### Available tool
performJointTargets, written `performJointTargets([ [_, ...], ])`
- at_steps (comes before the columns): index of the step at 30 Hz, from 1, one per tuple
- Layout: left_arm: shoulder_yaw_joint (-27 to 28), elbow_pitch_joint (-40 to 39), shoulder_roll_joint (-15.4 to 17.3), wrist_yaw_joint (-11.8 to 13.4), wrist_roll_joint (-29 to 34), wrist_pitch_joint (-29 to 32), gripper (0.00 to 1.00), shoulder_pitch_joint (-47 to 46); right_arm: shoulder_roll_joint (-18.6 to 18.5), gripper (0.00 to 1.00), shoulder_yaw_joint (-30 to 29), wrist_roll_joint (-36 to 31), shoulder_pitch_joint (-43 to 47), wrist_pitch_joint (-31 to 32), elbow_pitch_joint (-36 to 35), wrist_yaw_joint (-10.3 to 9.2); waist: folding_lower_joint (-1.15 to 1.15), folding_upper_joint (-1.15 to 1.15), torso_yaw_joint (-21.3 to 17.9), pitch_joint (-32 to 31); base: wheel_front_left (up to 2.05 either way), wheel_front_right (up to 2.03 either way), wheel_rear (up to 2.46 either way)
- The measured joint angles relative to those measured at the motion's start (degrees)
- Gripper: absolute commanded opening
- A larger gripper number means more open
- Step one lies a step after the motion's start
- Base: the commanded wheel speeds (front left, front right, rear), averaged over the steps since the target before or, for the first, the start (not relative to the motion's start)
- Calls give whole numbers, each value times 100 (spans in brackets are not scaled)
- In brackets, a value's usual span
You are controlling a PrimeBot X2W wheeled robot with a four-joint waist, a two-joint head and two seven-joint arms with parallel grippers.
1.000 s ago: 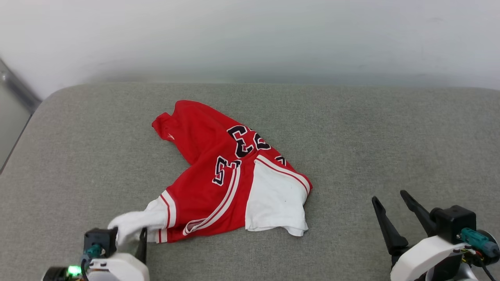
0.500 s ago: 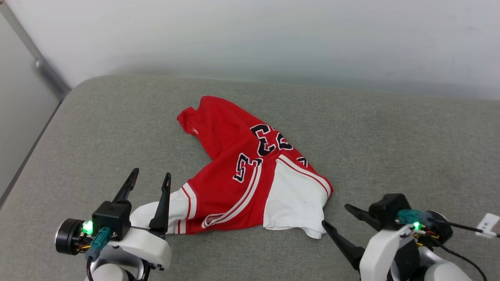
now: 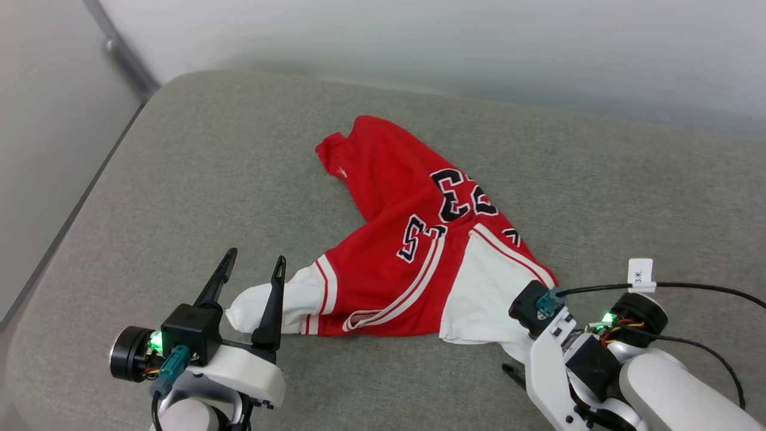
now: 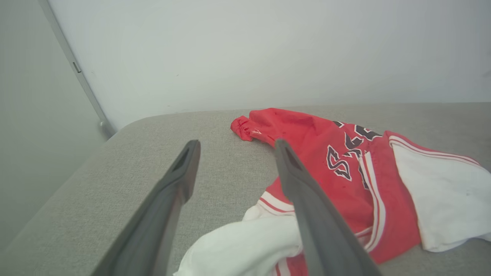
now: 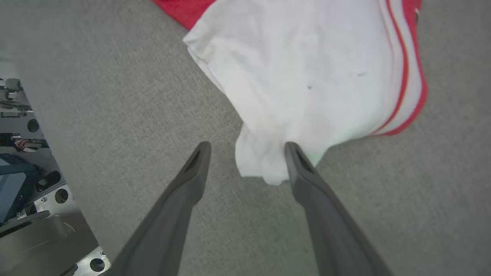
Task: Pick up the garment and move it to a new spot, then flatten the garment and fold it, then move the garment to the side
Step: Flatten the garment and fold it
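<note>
The garment (image 3: pixel 413 239) lies crumpled on the grey padded surface (image 3: pixel 179 179), light, soft and limp, so expect it to sag and bunch; with your left end effector (image 3: pixel 255 256) and right end effector (image 5: pixel 247 145) both spread wide and empty, pinch doubled cloth at each white sleeve (image 3: pixel 299 293).

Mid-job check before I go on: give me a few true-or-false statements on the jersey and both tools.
1. The garment lies crumpled on the grey cushion. True.
2. The left tool is shut on a sleeve. False: it is open and holds nothing.
3. The right tool is open, with the white sleeve tip between its fingers. True.
4. The black print faces down, hidden. False: its digits show on top.
</note>
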Motion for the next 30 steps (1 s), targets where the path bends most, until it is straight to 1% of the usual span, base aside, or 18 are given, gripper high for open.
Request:
performJointTargets([
  [2, 55, 38, -71, -52, 53, 0, 100, -4, -37, 100, 130, 16, -100, 124, 171, 1, 0, 0, 85, 73, 0, 0, 0],
  [5, 131, 70, -177, -135, 123, 1, 100, -15, -111, 100, 343, 30, -242, 167, 352, 1, 0, 0, 204, 175, 0, 0, 0],
  [10, 258, 129, -338, -253, 256, 1, 100, -19, -157, 100, 528, 96, -380, 189, 632, 0, 0, 0, 352, 309, 0, 0, 0],
  [11, 290, 140, -355, -281, 275, 1, 100, -19, -157, 85, 547, 137, -389, 189, 697, 0, 0, 0, 368, 326, 0, 0, 0],
  [12, 320, 152, -369, -296, 301, 1, 100, -19, -156, 0, 561, 199, -396, 190, 748, 0, 0, 0, 377, 341, 0, 0, 0],
  [15, 371, 218, -441, -358, 350, 1, 100, -18, -226, 0, 712, 278, -475, 152, 776, -1, 0, 0, 371, 353, 0, 0, 0],
  [19, 502, 288, -459, -402, 391, 1, 100, 7, -335, 0, 734, 463, -433, -81, 736, 0, 0, 0, 269, 292, 0, 0, 0],
  [22, 572, 353, -471, -444, 399, 0, 100, 65, -535, 0, 679, 550, -238, -264, 542, 1, 1, 0, 140, 206, 0, 0, 0],
  [26, 670, 424, -475, -495, 398, 0, 100, 163, -926, 0, 543, 628, 101, -405, 181, 2, 1, 0, -97, 72, 0, 0, 0],
  [30, 742, 464, -474, -522, 398, 1, 100, 246, -1437, 0, 508, 693, 455, -494, -180, 1, 1, 0, -368, -48, 0, 0, 0],
])
